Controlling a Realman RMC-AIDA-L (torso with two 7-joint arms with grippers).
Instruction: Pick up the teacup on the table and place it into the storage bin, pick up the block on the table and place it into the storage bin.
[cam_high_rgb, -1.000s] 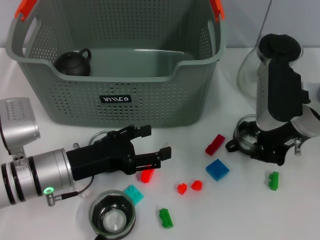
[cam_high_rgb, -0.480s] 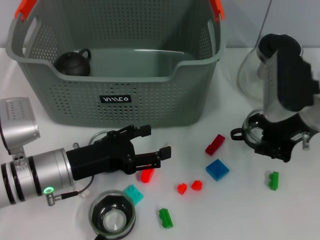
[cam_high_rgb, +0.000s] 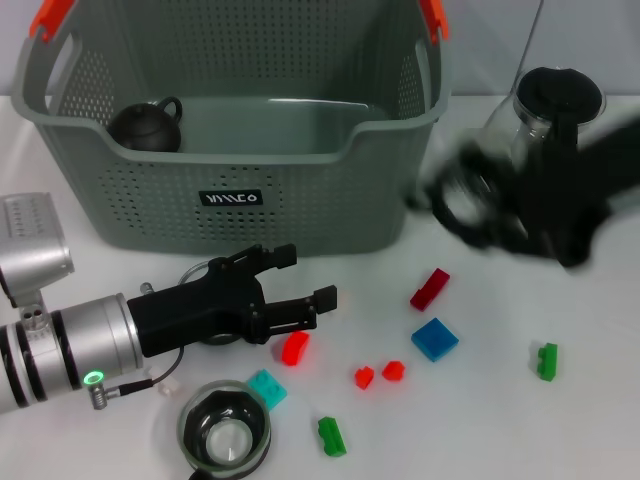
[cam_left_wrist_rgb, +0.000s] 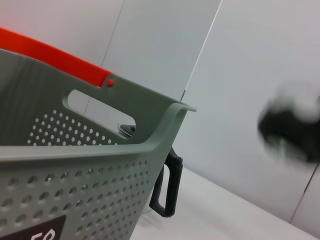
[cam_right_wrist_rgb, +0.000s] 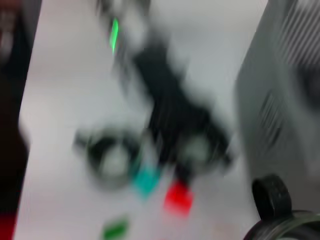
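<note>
R tool (cam_high_rgb: 470, 205) w/ teacup (cam_high_rgb: 462, 203) swung binward.

storage bin (cam_left_wrist_rgb: 95, 165): perforated wall, orange-tipped handle | black handle (cam_left_wrist_rgb: 166, 185) just beside | blurred dark shape (cam_left_wrist_rgb: 292, 127)

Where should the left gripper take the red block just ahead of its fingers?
Probably across the red block's short sides, coming straight down from above. It lies flat on the table; the left gripper, open, is just beside it. The teal block is close by.
</note>
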